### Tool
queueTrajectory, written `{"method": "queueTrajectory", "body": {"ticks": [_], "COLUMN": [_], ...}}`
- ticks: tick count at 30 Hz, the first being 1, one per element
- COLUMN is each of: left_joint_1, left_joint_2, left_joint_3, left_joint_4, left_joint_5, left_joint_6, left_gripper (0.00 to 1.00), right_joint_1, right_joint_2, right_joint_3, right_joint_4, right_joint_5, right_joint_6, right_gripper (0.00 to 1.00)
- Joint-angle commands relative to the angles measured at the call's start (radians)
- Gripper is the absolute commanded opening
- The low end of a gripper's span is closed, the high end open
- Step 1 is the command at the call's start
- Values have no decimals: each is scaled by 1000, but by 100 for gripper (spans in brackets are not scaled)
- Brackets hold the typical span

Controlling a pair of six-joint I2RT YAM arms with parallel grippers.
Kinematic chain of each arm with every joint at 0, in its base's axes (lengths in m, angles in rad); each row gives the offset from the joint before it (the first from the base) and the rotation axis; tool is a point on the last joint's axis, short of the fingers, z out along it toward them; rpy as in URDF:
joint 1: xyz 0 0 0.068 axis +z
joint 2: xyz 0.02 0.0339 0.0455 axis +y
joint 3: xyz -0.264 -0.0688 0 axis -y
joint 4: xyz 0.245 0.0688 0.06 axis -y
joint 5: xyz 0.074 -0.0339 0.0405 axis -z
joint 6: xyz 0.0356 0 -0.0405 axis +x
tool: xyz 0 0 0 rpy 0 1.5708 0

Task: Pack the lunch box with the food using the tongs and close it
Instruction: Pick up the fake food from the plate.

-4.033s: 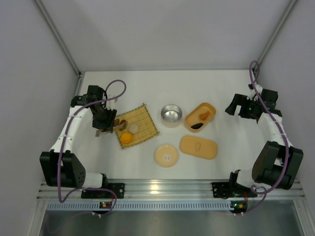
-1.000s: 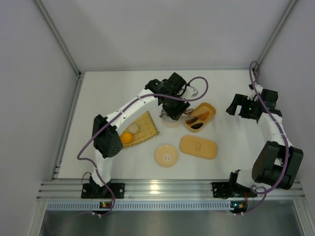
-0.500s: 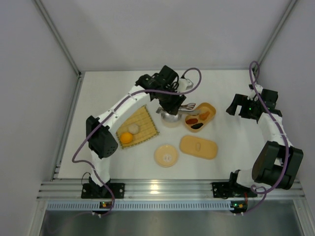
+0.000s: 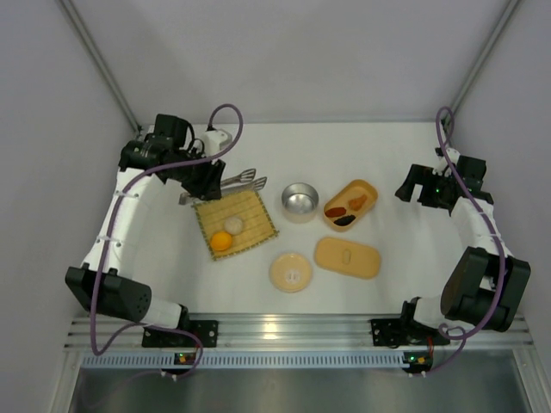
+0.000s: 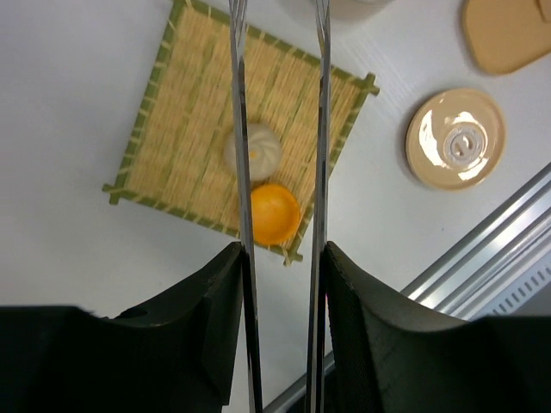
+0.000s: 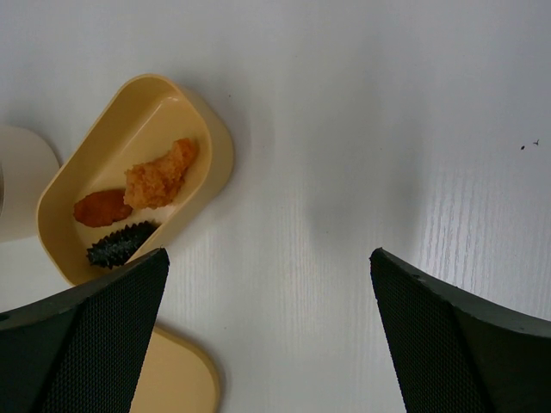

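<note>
Silver tongs [image 5: 242, 172] in left jaws, near bamboo mat [image 5: 194, 103] with white ball [image 5: 256, 151], orange ball [image 5: 275, 213]; right jaws wide.

Box: tan-orange oblong plastic lunch box [image 6: 129, 120], open, upright, well right of the square woven bamboo mat [image 4: 251, 208].
In box: orange-tan crumbed piece [image 6: 157, 176], reddish-brown piece [image 6: 102, 206] and dark brown oval [image 6: 120, 243], close together.
Lid: matching flat oblong lid [image 4: 347, 257], off, lying flat right of the mat.
On mat: white ball [image 5: 253, 151] and orange ball [image 5: 275, 212], side by side.
Tongs: slim silver-grey metal tongs [image 4: 241, 179], lifted, arms slightly apart, tips by the mat's far edge.
</note>
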Motion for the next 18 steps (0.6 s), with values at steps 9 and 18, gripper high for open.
{"method": "queueTrajectory", "body": {"ticks": [9, 18], "left_joint_1": [211, 211], "left_joint_2": [-141, -164], "left_joint_3": [-257, -377], "left_joint_4": [-121, -86], "left_joint_5": [-2, -39], "left_joint_6": [194, 227], "left_gripper": [47, 49], "right_joint_1": [-14, -14], "right_joint_2": [-3, -4], "right_joint_3": [44, 45], "right_joint_4": [15, 15], "right_joint_5": [-26, -28], "right_joint_6": [2, 5], "right_gripper": [99, 99]}}
